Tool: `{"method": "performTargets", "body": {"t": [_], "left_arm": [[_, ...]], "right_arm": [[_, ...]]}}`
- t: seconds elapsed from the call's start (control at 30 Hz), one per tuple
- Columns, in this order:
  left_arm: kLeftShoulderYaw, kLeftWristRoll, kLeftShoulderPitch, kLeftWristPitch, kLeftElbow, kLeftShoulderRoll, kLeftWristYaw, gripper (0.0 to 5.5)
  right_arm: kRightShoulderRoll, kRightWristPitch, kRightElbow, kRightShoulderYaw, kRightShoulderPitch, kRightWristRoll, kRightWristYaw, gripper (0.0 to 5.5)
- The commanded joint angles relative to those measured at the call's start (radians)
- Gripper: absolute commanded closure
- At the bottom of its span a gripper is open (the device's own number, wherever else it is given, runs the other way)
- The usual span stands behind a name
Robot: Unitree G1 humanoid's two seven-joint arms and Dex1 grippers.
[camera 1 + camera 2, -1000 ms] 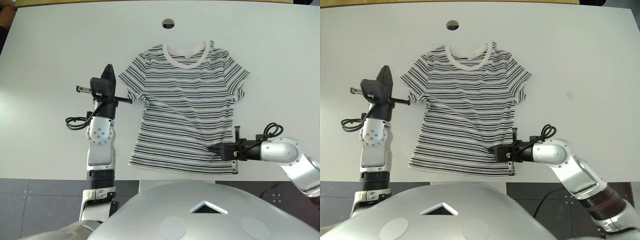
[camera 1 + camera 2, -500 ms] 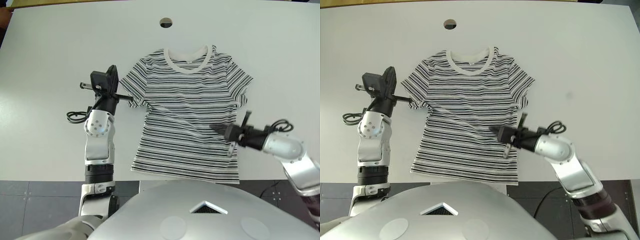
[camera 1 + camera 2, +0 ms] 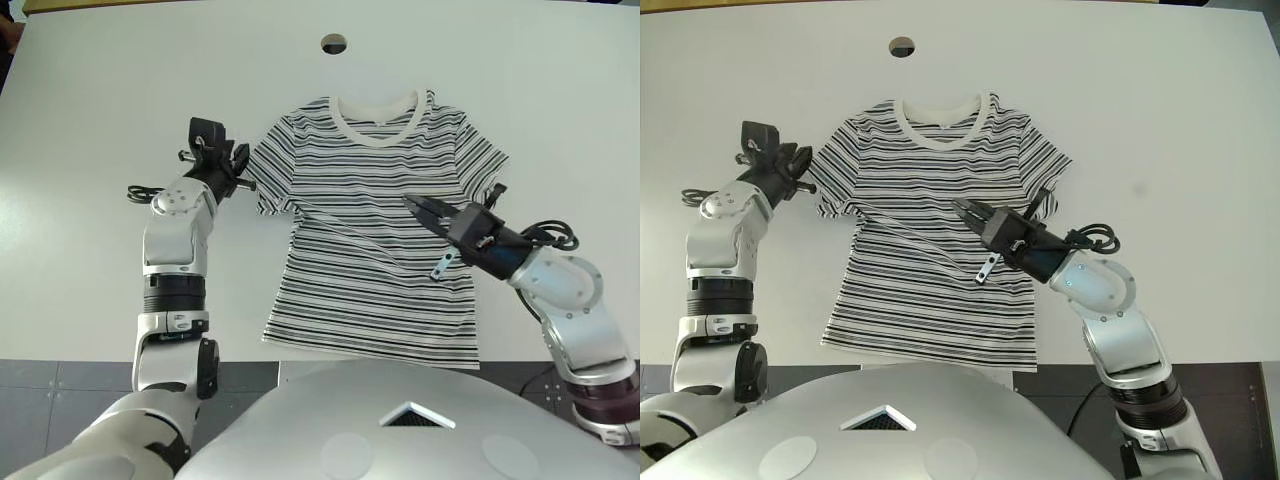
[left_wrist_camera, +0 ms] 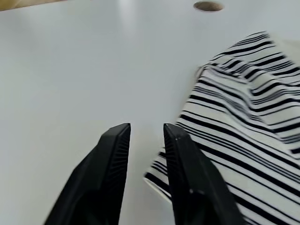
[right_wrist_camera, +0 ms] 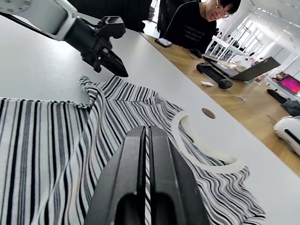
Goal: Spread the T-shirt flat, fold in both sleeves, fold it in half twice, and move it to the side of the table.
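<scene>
A black-and-white striped, short-sleeved fabric T-shirt (image 3: 375, 250) with a white ribbed collar lay front-up on a plain white bench (image 3: 90, 90). Its collar pointed toward the far edge and its bottom hem sat close to the near edge, in front of the robot. Both sleeves were spread outward, and a long diagonal crease ran across the body of the T-shirt from the left sleeve toward the lower right. A small round dark hole (image 3: 334, 43) in the bench sat just beyond the collar, apart from it. The black two-fingered left tool (image 4: 146, 132) was low over the bare bench just beside the hem of the left sleeve. Its fingers (image 4: 117, 140) were parted by a narrow gap, with nothing held between them. The black two-fingered right tool (image 5: 146, 131) was over the right half of the T-shirt, inward of the right sleeve and pointing toward the chest. Its fingers were pressed together, with no cloth caught between them. Its tip was raised clear of the fabric.
</scene>
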Motion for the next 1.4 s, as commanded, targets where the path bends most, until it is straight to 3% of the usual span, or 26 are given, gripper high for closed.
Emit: {"method": "performTargets", "body": {"t": [0.03, 0.37, 0.7, 0.97, 1.4], "left_arm": [[-0.045, 0.028, -0.027, 0.039, 0.067, 0.039, -0.059, 3.82], [-0.050, 0.001, -0.032, 0.102, 0.078, 0.054, -0.148, 3.82], [0.017, -0.096, -0.006, 0.178, -0.081, 0.038, -0.149, 3.82], [-0.059, -0.057, 0.032, 0.226, -0.058, 0.064, -0.155, 3.82], [-0.072, -0.020, 0.050, 0.152, -0.053, 0.082, -0.138, 3.82]], "right_arm": [[0.010, -0.002, -0.003, 0.006, 0.010, -0.013, -0.003, 5.40], [0.037, 0.001, 0.013, 0.012, 0.000, -0.021, -0.008, 5.40], [0.050, -0.006, 0.035, 0.022, -0.004, -0.049, -0.007, 5.40], [0.063, -0.008, 0.044, 0.022, -0.013, -0.056, -0.015, 5.40], [0.069, -0.014, 0.043, 0.016, -0.015, -0.051, -0.020, 5.40]]}}
